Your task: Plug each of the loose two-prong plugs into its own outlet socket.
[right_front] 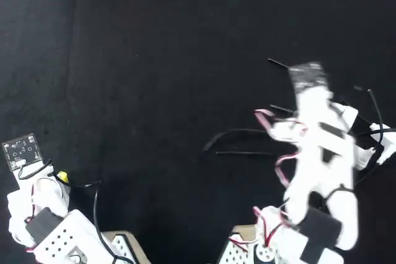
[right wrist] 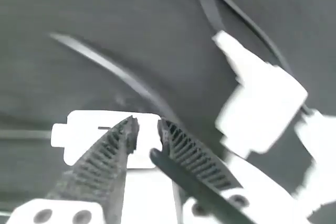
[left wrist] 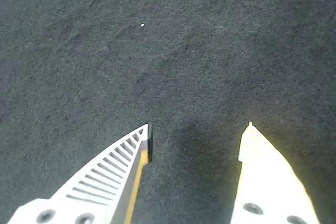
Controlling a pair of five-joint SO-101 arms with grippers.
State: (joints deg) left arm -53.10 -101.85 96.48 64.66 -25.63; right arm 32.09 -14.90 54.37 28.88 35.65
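My right gripper (right wrist: 146, 125), jaws barely parted on nothing, sits directly over the white connector (right wrist: 84, 140), whose length runs across them.

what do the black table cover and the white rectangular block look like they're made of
Black table cover: likely felt-like cloth, matte; fine grainy texture shows, no shine. White rectangular block by the right gripper: probably moulded plastic, smooth and even-coloured, though detail is hard to tell.

The left gripper (left wrist: 199, 127) gapes wide at the table's (right_front: 154, 60) front-left corner; the right gripper (right_front: 307, 78) hangs outstretched near its right edge.
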